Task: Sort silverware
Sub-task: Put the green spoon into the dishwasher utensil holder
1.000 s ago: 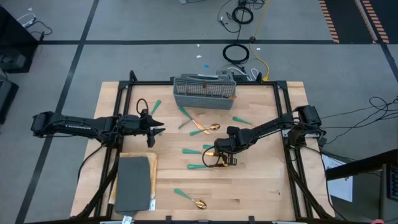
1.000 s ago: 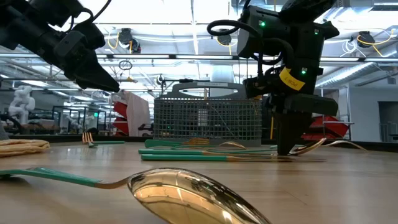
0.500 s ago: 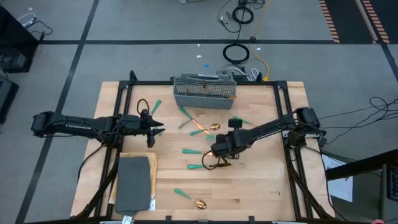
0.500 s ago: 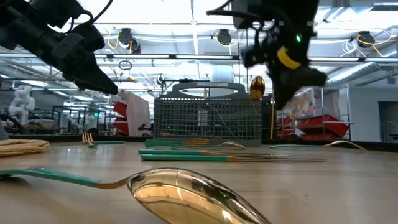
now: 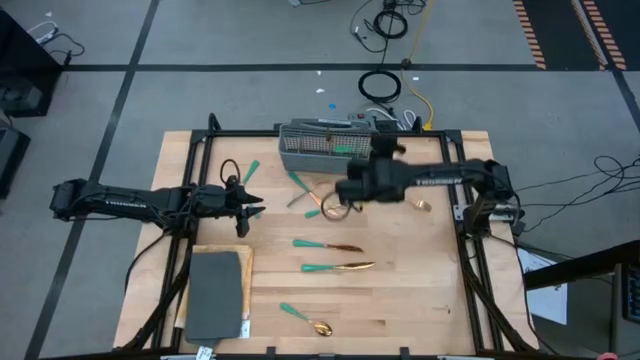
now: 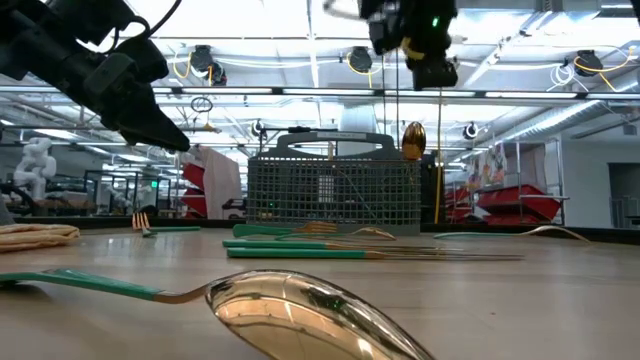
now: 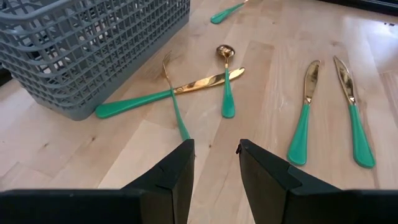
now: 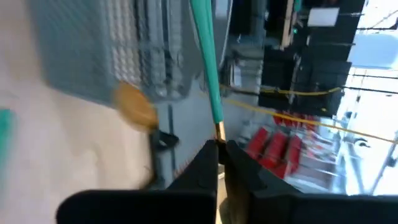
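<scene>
The grey mesh caddy stands at the table's far edge, with one gold spoon head sticking up from it. My right gripper hovers high beside it, shut on one teal-handled piece whose handle reaches over the caddy. My left gripper is open and waits above the table's left half. More silverware lies flat: a crossed group near the caddy, two knives mid-table, and a spoon at the near edge. My right gripper pinches the piece between its two fingers where the teal handle meets the gold neck. The handle runs on straight ahead of the fingertips toward the caddy. The piece is lifted clear of the table; the fingers hide its head.
A dark grey pad lies at the near left corner. A lone teal handle lies at far left and a gold piece at the right. Bare wood spreads over the near right.
My right gripper rose from between the mid-table knives with one piece in its fingers. It carried the piece up and toward the far edge, turning as it went, until the handle came over the caddy. The rest of the silverware stayed put.
</scene>
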Available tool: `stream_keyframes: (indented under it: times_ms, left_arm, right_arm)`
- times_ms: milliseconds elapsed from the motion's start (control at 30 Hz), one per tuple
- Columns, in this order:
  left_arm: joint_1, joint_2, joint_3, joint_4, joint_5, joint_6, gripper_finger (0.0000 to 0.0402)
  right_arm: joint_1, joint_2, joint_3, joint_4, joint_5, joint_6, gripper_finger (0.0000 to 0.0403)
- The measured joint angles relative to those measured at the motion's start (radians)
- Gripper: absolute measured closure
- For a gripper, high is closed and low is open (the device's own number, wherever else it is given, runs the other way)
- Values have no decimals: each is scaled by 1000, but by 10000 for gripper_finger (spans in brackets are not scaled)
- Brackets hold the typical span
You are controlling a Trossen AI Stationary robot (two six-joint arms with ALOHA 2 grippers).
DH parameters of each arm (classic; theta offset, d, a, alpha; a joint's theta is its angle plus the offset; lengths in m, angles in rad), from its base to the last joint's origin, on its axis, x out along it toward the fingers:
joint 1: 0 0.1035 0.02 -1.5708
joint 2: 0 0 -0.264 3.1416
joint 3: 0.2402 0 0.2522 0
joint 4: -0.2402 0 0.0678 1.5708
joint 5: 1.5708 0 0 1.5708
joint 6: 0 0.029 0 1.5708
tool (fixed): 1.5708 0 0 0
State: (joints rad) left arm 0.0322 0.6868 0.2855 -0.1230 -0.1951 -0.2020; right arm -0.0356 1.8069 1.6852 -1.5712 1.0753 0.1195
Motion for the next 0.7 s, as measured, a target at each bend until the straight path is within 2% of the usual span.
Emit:
stream_keyframes:
  times_ms: [100, 267, 500, 700]
  left_arm:
    - [0, 0, 0, -14, 0, 0, 270]
    - [0, 0, 0, -25, 0, 0, 270]
    - [0, 0, 0, -25, -5, 0, 270]
    - [0, 0, 0, -25, -18, 0, 270]
  right_arm:
    - [-75, 8, -1, -2, 63, -129, 403]
    - [-136, 11, -1, -1, 236, -301, 403]
    - [-162, 5, -1, -1, 275, -554, 403]
    - [-159, 8, -1, 0, 283, -654, 403]
